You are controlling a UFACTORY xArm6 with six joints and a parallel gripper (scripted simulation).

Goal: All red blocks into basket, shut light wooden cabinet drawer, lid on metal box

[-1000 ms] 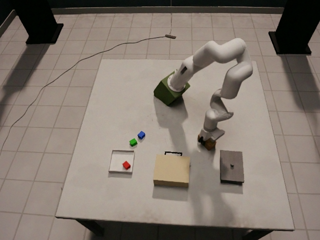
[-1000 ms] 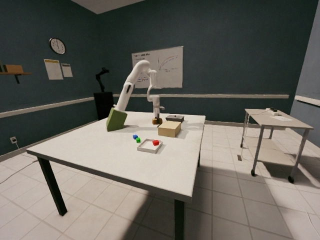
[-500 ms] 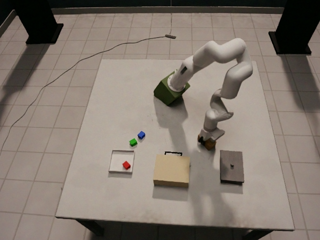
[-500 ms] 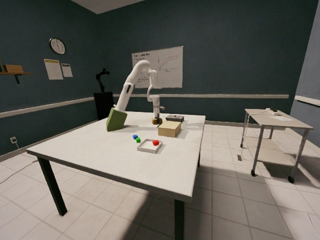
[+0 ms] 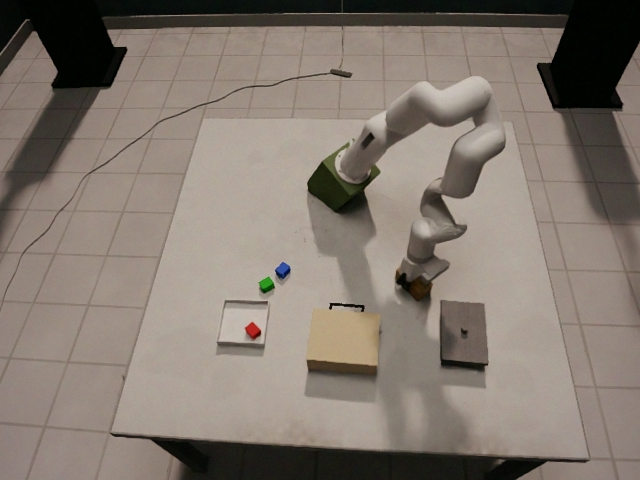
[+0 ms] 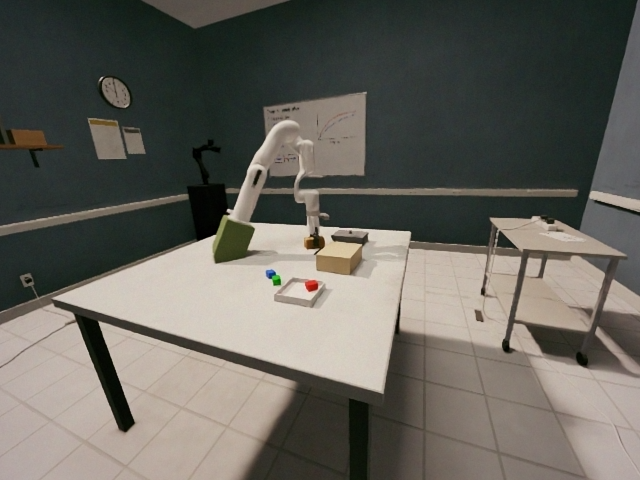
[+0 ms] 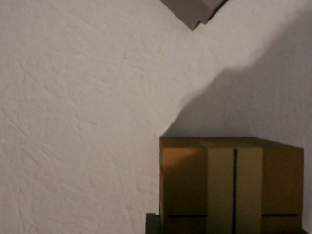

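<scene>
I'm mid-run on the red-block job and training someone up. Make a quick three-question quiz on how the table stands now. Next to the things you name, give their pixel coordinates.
1. True or false: the green block (image 5: 266, 284) (image 6: 276, 280) lies inside the basket (image 5: 222, 322) (image 6: 293, 301).
2. Which thing do the gripper's jaws straddle? (a) the light wooden cabinet (image 5: 343, 334) (image 6: 338, 260) (b) the brown box (image 5: 420, 289) (image 6: 308, 242) (image 7: 182, 182) (c) the metal box (image 5: 463, 348) (image 6: 349, 241) (image 7: 187, 12)
3. Fill in the blank: the one block seen in the basket is ____.

Key: 1. false; 2. b; 3. red
</scene>
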